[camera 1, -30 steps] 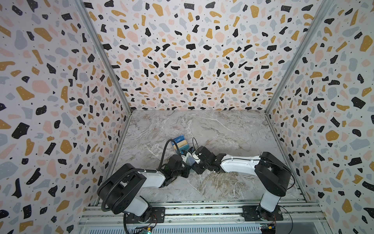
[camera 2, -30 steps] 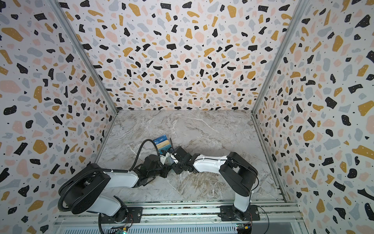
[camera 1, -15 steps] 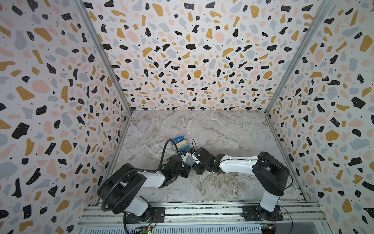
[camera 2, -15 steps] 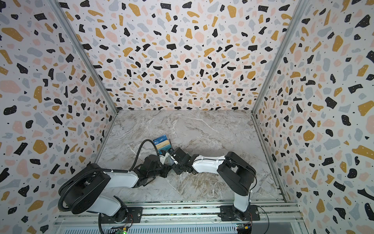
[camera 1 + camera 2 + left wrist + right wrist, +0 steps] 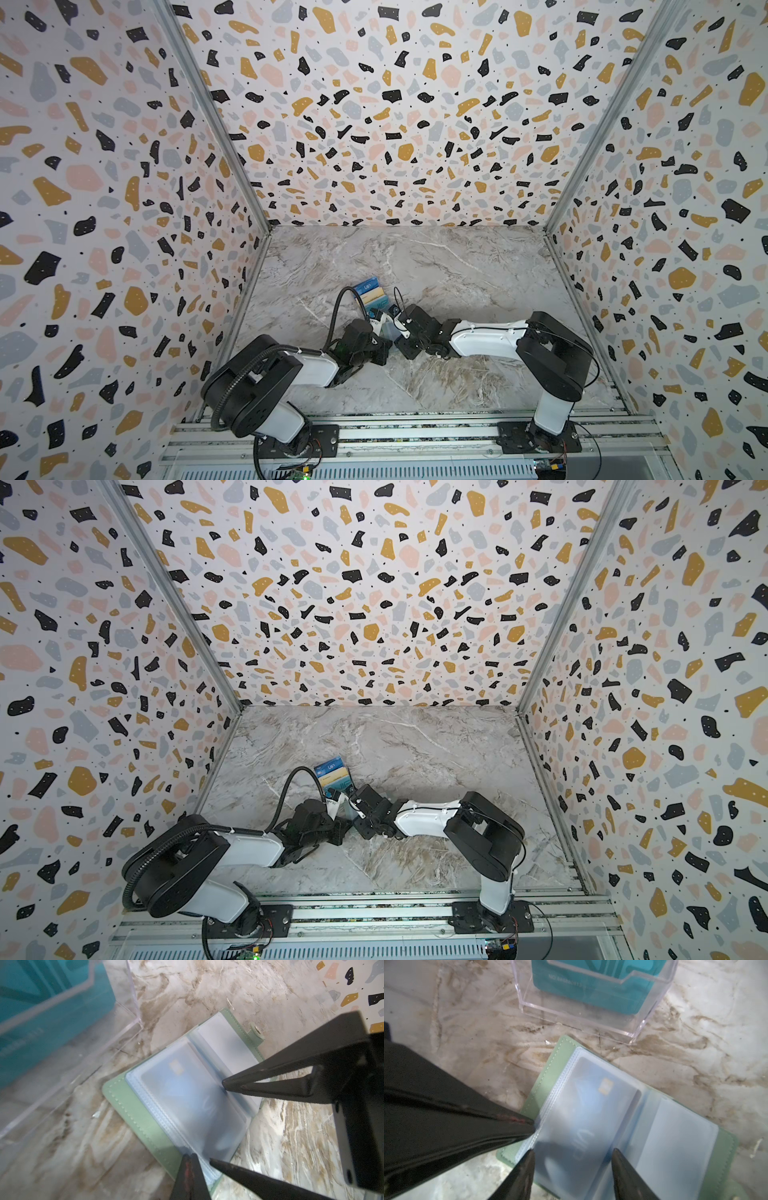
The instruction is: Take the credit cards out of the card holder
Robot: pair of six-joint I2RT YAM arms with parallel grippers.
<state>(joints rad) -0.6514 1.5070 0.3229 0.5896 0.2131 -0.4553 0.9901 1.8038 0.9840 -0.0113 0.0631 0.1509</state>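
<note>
Teal VIP card (image 5: 591, 980) looked out already, but a blue card (image 5: 591, 1095) sat sleeved in the card holder (image 5: 548, 1068), left tool (image 5: 527, 1124) clenched pinning it, right tool (image 5: 572, 1150) spread empty.

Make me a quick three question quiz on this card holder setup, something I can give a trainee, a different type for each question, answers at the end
1. True or false: the card holder lies folded shut on the marble table.
2. Pick one. The teal VIP card is: A) standing in the clear plastic stand; B) flat on the marble table; C) tucked inside the card holder.
3. Short answer: which pincer stands open over the chip card that sits in the card holder?

Key
1. False: it lies open.
2. A.
3. The right pincer; the left pincer is shut, its tip at the edge of the card holder.
</note>
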